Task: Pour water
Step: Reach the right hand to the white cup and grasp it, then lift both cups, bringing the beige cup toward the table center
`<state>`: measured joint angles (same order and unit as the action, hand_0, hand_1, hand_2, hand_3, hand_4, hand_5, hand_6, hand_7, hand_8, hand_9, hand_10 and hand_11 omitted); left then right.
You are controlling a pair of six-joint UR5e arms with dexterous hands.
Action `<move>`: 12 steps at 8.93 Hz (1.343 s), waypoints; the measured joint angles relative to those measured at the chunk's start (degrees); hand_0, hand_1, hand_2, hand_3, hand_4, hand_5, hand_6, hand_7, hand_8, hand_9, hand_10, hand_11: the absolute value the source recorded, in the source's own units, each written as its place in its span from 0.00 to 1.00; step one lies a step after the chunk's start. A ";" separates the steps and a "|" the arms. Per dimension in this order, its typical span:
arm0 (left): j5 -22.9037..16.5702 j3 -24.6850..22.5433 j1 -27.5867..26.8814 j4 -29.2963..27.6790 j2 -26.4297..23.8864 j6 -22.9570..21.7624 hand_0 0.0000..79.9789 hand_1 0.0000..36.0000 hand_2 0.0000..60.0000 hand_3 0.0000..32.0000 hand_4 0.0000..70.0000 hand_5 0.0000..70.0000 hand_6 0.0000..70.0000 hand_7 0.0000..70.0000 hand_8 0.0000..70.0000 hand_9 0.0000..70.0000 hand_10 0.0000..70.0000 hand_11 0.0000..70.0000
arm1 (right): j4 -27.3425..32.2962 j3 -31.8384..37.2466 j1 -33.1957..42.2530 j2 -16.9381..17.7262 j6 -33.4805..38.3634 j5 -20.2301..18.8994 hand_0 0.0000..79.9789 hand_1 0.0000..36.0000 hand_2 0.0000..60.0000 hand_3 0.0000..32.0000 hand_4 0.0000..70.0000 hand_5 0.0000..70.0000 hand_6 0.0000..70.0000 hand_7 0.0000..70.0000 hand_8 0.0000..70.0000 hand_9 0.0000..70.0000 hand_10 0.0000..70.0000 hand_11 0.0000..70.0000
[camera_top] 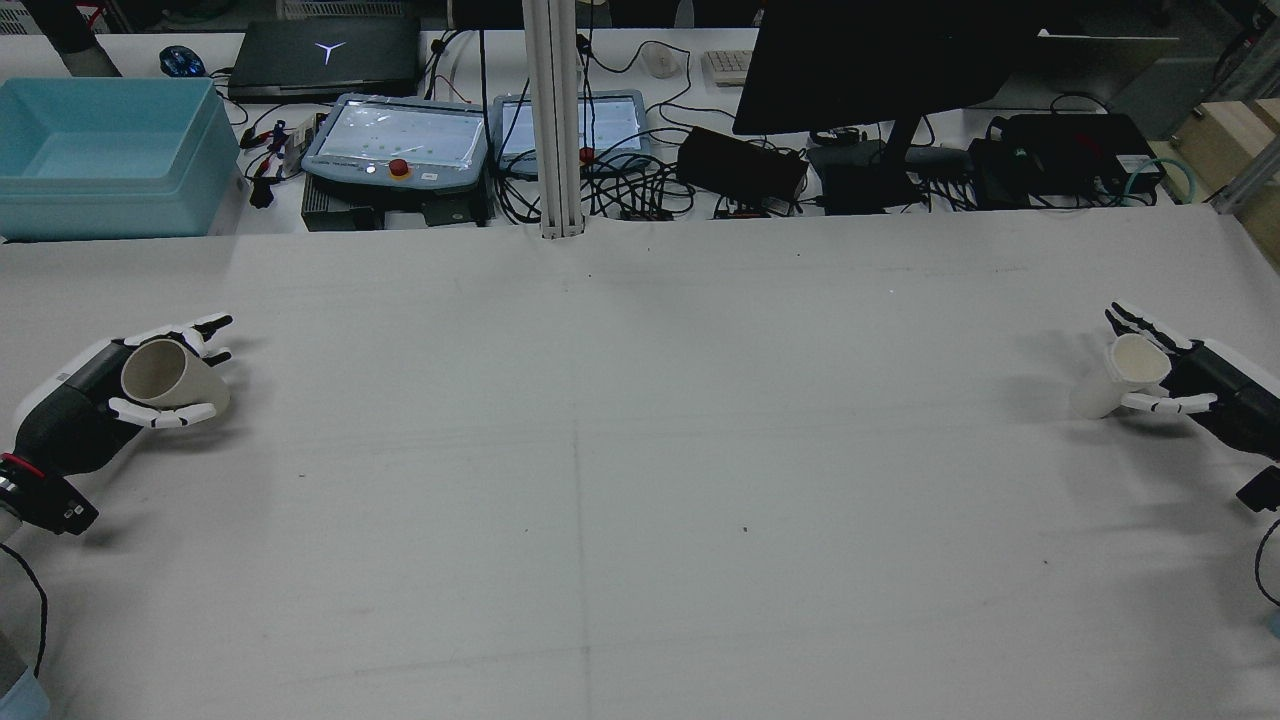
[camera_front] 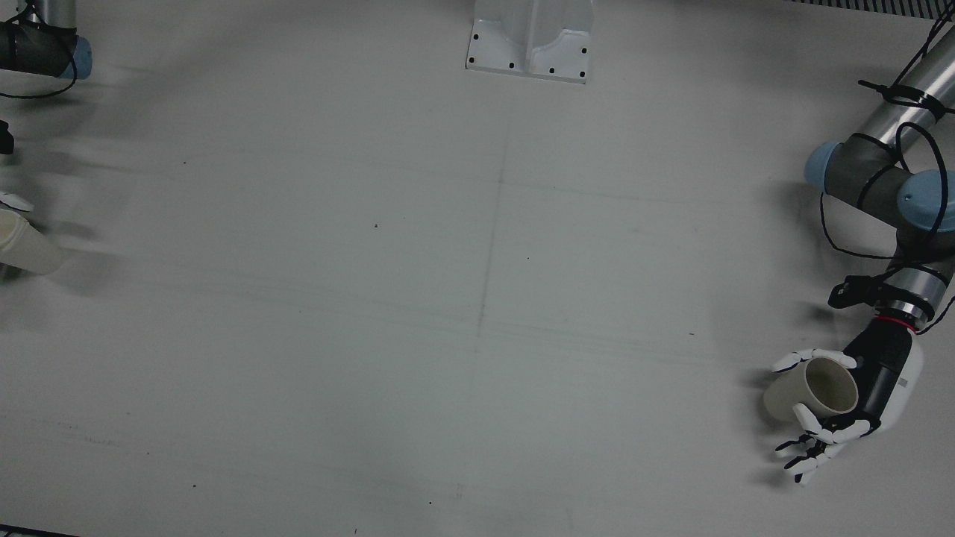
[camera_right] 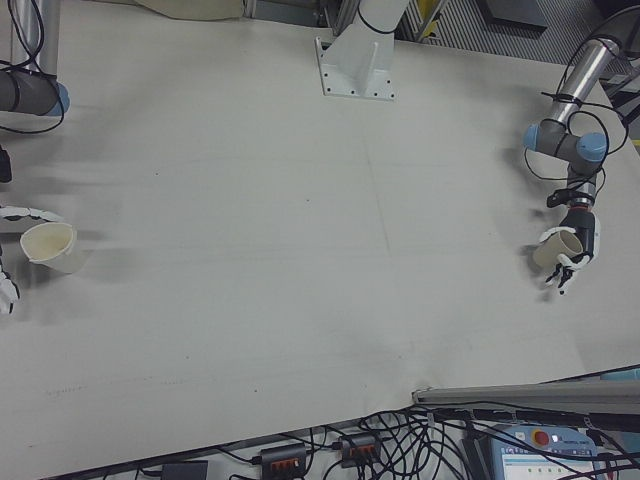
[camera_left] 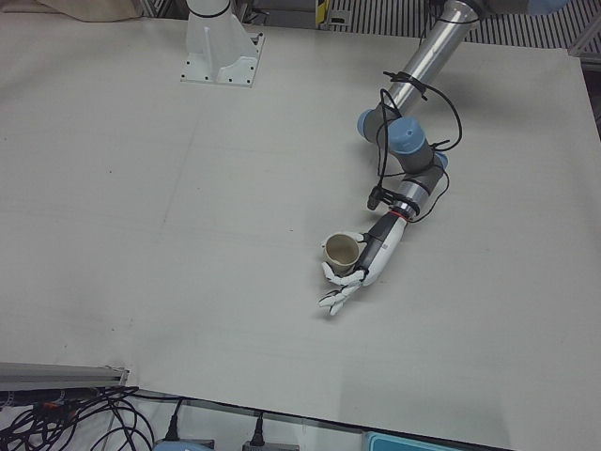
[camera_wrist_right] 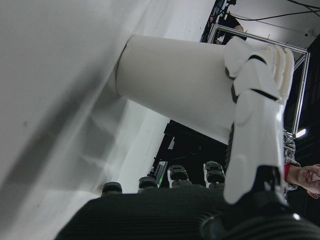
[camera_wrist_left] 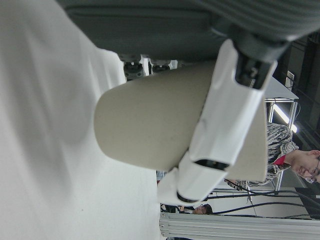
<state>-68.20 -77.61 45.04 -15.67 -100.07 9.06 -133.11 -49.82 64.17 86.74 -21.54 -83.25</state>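
Note:
Two off-white cups. My left hand (camera_top: pixel 85 405) is shut on the left cup (camera_top: pixel 172 375), holding it tilted at the table's left edge, mouth toward the wrist. Both also show in the front view, hand (camera_front: pixel 884 380) and cup (camera_front: pixel 809 391), and in the left-front view, where the cup (camera_left: pixel 340 252) looks empty. My right hand (camera_top: pixel 1195 385) is shut on the right cup (camera_top: pixel 1112 378) at the far right; in the right hand view that cup (camera_wrist_right: pixel 175 85) rests its base on the table with fingers (camera_wrist_right: pixel 255 110) on its side. I see no water.
A white pedestal base (camera_front: pixel 530 45) stands at the robot's side of the table. Past the far edge are a blue bin (camera_top: pixel 100 150), control tablets (camera_top: pixel 400 140) and a monitor (camera_top: pixel 880 60). The table (camera_top: pixel 640 450) lies between the hands.

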 measured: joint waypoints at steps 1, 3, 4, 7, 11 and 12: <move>0.00 0.00 0.02 -0.04 0.02 -0.22 1.00 1.00 1.00 0.00 0.86 1.00 0.24 0.21 0.14 0.06 0.17 0.29 | -0.09 -0.73 -0.44 0.00 -0.37 0.09 0.74 0.85 0.40 0.00 0.00 0.13 0.23 0.22 0.03 0.02 0.00 0.00; 0.03 0.00 0.04 -0.09 0.22 -0.53 1.00 1.00 1.00 0.00 0.86 1.00 0.24 0.20 0.14 0.06 0.17 0.29 | -0.22 -1.45 -1.77 -0.04 -1.06 1.16 0.77 0.92 0.52 0.00 0.09 0.15 0.30 0.37 0.05 0.06 0.00 0.00; 0.06 0.02 0.05 -0.14 0.38 -0.58 1.00 1.00 1.00 0.00 0.85 1.00 0.24 0.20 0.14 0.06 0.17 0.29 | -0.40 -1.96 -2.85 -0.06 -1.20 2.37 0.79 0.94 0.57 0.00 0.15 0.16 0.36 0.45 0.11 0.14 0.00 0.00; 0.08 0.05 0.11 -0.45 0.63 -0.98 1.00 1.00 1.00 0.00 0.84 1.00 0.24 0.20 0.14 0.06 0.17 0.29 | -0.98 -4.96 -6.51 -0.08 -1.35 6.77 1.00 1.00 0.91 0.00 0.42 0.31 0.85 1.00 0.77 1.00 0.02 0.05; -0.02 -0.09 0.03 -0.34 0.62 -1.45 1.00 1.00 1.00 0.00 0.88 1.00 0.24 0.21 0.14 0.06 0.17 0.29 | -3.58 -7.98 -8.12 -0.01 -1.24 10.98 1.00 1.00 1.00 0.00 0.35 0.38 0.97 1.00 0.93 1.00 0.18 0.32; -0.08 -0.25 -0.04 -0.16 0.41 -1.44 1.00 1.00 1.00 0.00 0.89 1.00 0.25 0.21 0.14 0.06 0.17 0.29 | -4.09 -8.51 -8.10 0.04 -1.02 11.57 1.00 1.00 1.00 0.00 0.38 0.38 0.98 1.00 0.91 1.00 0.16 0.28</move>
<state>-68.29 -77.86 45.00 -15.84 -99.66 7.63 -137.20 -58.33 56.08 86.78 -22.56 -71.67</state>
